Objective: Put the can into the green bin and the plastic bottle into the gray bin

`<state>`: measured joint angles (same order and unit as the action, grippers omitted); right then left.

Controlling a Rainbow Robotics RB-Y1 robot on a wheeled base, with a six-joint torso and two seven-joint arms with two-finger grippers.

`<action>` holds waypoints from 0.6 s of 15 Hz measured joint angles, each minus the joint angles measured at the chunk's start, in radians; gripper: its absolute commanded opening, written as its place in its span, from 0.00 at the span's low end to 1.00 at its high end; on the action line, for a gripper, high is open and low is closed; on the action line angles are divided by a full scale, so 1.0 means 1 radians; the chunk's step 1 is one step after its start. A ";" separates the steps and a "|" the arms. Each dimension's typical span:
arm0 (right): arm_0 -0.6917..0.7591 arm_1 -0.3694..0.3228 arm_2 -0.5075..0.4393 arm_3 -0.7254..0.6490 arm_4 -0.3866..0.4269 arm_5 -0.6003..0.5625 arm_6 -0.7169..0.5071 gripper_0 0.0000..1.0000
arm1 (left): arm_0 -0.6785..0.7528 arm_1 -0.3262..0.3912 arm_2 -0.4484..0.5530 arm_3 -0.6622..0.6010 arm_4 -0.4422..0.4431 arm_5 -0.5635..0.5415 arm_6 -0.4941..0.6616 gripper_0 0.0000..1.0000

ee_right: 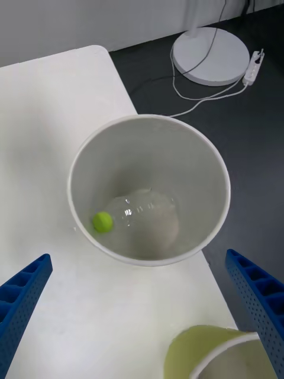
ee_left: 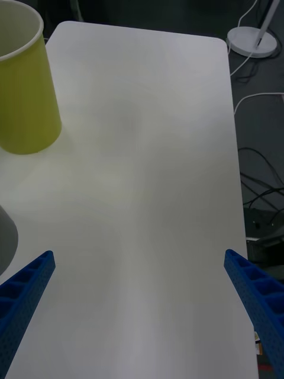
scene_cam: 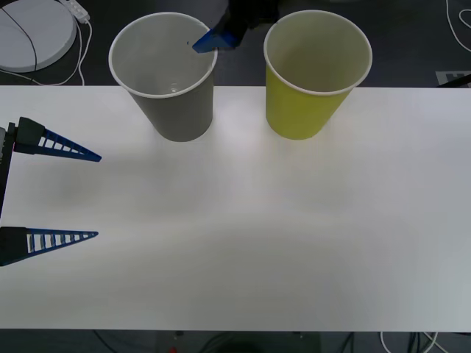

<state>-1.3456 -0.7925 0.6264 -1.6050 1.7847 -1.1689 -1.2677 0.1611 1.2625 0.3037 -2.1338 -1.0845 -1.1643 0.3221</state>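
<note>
The gray bin (scene_cam: 184, 110) stands at the table's far edge, left of the green bin (scene_cam: 302, 110). Seen from above in the right wrist view, the gray bin (ee_right: 195, 172) holds the clear plastic bottle (ee_right: 145, 210), lying on its side with its yellow-green cap (ee_right: 102, 222) against the wall. My right gripper (scene_cam: 215, 38) hovers over the gray bin's far rim, open and empty (ee_right: 137, 256). My left gripper (scene_cam: 98, 195) stands open over the table's left edge with nothing in it (ee_left: 139, 254). The can is out of view; the green bin's inside looks bare.
The white table (scene_cam: 235, 243) stretches bare in front of both bins. On the dark floor behind it lie a white round base (scene_cam: 33, 33) and cables. The green bin (ee_left: 23, 100) and a sliver of the gray bin (ee_left: 5, 237) lie ahead of my left gripper.
</note>
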 measured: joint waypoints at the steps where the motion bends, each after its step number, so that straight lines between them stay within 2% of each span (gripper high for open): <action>1: 0.036 -0.015 -0.025 -0.030 -0.003 0.000 0.016 1.00 | 0.000 0.000 0.000 0.000 0.000 0.000 0.000 1.00; 9: 0.340 -0.161 -0.224 -0.315 -0.041 0.001 0.111 1.00 | 0.000 0.000 0.000 0.000 0.000 0.000 0.000 1.00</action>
<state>-1.0054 -0.9531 0.4022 -1.9196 1.7437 -1.1683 -1.1566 0.1611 1.2625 0.3037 -2.1338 -1.0845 -1.1643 0.3221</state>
